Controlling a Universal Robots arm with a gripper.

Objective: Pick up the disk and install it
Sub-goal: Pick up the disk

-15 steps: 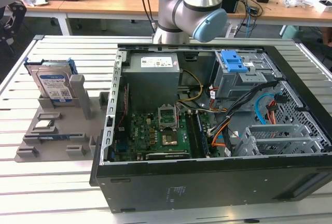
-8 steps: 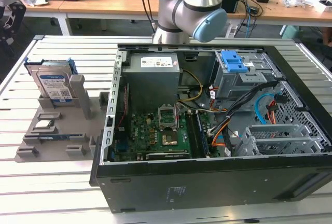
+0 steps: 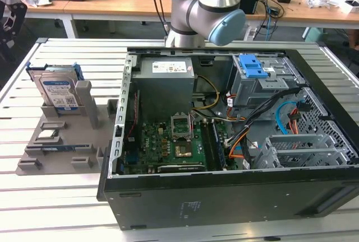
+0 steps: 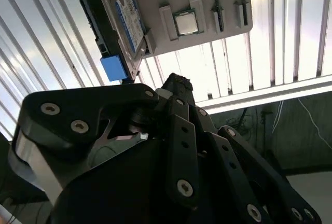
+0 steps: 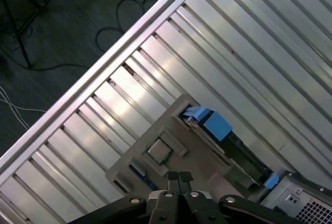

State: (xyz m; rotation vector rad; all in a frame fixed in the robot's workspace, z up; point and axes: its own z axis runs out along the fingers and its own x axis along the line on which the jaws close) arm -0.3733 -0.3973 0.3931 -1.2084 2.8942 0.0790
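Observation:
The disk (image 3: 56, 92) is a silver drive with a white-and-blue label, clipped in a blue frame. It stands on edge in a slot of the grey holder (image 3: 67, 155) on the exterior view's left. Both wrist views see the disk (image 4: 126, 22) (image 5: 224, 137) from well above. My gripper (image 3: 8, 32) hangs high over the table's far corner on the exterior view's left, apart from the disk. Its black fingertips (image 5: 179, 178) are pressed together with nothing between them, and the gripper (image 4: 176, 83) is shut.
An open computer case (image 3: 224, 197) lies on the exterior view's right. Inside are a grey power-supply box (image 3: 165, 74), a motherboard (image 3: 168, 144) and a grey bay with a blue latch (image 3: 251, 65). A small square chip (image 5: 158, 151) sits on the holder. The slatted table edge (image 5: 104, 63) drops to a floor with cables.

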